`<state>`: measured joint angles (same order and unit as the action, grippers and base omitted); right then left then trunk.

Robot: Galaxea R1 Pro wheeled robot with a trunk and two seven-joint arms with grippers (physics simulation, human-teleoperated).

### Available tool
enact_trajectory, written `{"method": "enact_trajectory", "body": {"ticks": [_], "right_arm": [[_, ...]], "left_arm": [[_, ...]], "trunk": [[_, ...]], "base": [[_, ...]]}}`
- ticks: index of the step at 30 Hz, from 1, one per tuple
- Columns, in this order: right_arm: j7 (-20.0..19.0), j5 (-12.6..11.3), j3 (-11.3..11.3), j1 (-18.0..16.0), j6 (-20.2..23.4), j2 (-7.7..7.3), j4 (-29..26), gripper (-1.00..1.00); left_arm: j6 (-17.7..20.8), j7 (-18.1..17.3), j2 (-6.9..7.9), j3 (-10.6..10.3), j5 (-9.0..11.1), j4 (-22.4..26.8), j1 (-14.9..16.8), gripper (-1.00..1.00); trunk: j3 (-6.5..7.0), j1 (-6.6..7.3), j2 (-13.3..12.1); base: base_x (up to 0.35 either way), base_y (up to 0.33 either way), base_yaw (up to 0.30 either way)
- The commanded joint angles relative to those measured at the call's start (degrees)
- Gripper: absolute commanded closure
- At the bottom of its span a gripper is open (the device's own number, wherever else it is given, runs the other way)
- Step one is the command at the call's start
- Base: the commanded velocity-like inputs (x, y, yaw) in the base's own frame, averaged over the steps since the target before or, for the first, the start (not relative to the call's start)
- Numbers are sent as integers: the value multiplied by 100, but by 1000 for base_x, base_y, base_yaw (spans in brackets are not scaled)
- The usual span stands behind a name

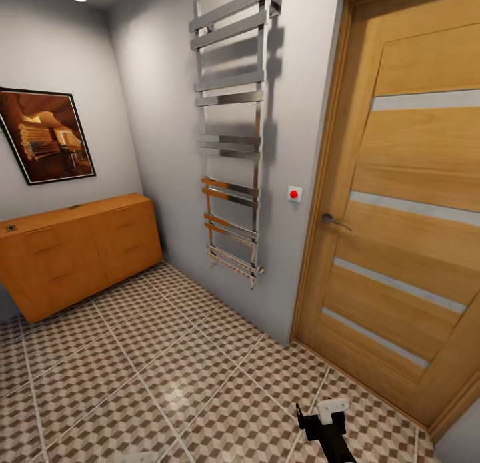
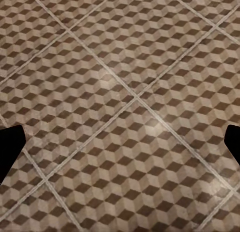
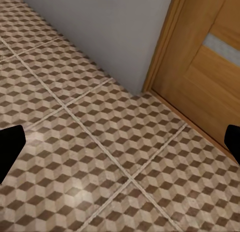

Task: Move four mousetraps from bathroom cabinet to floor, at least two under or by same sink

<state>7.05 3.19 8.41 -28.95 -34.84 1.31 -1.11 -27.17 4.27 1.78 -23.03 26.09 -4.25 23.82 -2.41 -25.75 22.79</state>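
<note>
- The bathroom floor [image 1: 167, 370] spreads cube-patterned tiles across the room.
- The cabinet [image 1: 80, 250] stands at ten o'clock, long axis along the left wall, drawers facing the room.
- Left end effector [image 2: 120, 142] and right end effector [image 3: 120, 142]: fingers wide apart, holding nothing.

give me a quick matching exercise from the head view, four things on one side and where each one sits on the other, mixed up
Things:
1. cabinet
2. towel rail
3. framed picture
4. red button

Places:
A. on the wall between the towel rail and the wooden door
B. on the wall above the cabinet
C. standing on the bathroom floor against the left wall
D. running tall up the grey wall, left of the red button

Pairs: 1-C, 2-D, 3-B, 4-A
</note>
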Motion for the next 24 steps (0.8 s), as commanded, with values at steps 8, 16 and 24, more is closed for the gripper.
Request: {"method": "enact_trajectory", "body": {"ticks": [8,16,24], "right_arm": [[60,33,38,-6,-6,1,6,-100],[60,36,38,-6,-6,1,6,-100],[60,33,38,-6,-5,1,6,-100]], "left_arm": [[-29,7,-67,-53,12,-15,9,-100],[-26,5,-89,-53,12,-16,10,-100],[-25,-12,-190,-56,11,-13,11,-100]], "trunk": [[-13,-4,13],[-13,-4,13],[-13,-4,13]], "base": [[0,0,128],[0,0,128],[0,0,128]]}}
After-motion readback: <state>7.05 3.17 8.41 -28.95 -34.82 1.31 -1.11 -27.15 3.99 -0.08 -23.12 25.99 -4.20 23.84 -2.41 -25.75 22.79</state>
